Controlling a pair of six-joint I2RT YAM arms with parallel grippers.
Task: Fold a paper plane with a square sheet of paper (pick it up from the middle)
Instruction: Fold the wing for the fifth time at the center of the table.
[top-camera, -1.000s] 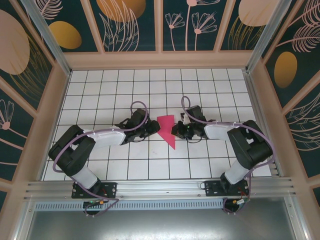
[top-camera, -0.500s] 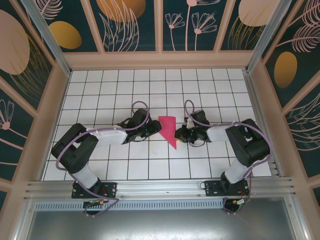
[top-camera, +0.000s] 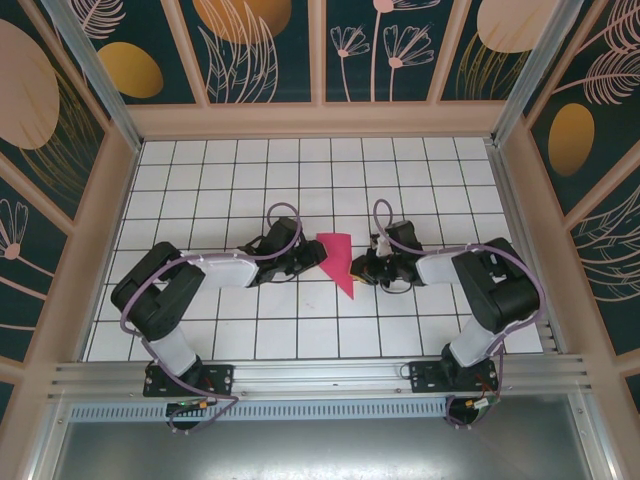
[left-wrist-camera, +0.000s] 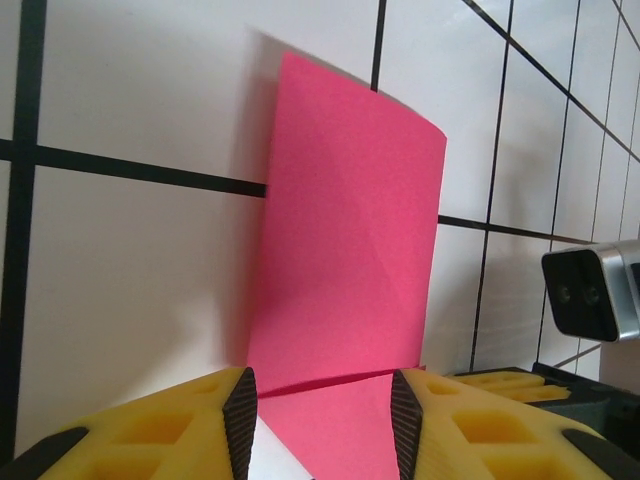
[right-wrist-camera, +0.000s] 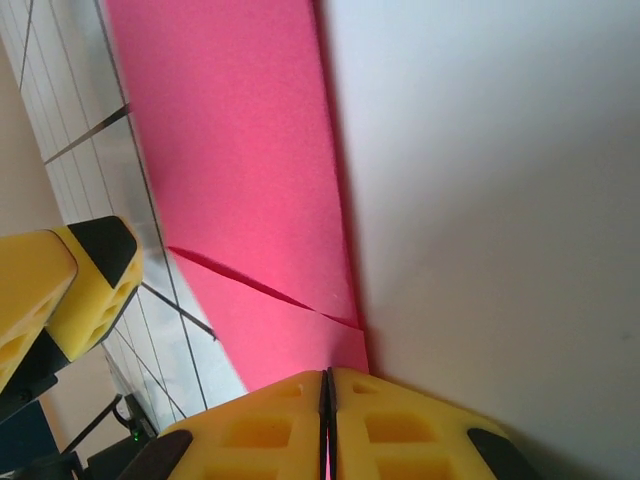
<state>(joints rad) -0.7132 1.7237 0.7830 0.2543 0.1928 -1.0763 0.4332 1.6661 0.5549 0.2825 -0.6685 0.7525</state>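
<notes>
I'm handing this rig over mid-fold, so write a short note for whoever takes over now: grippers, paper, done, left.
Left gripper: open, jaws apart at the pink paper, on its left side.
Right gripper: shut, apparently pinching the paper's opposite edge.
Paper: on the table, midway between the arms.
Done: folded into a narrow pointed shape with creases.
Left: the remaining plane folds.

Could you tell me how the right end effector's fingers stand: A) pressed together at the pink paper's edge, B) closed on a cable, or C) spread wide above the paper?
A: the right end effector has its yellow fingers pressed together, the pink paper running into their seam.
</notes>
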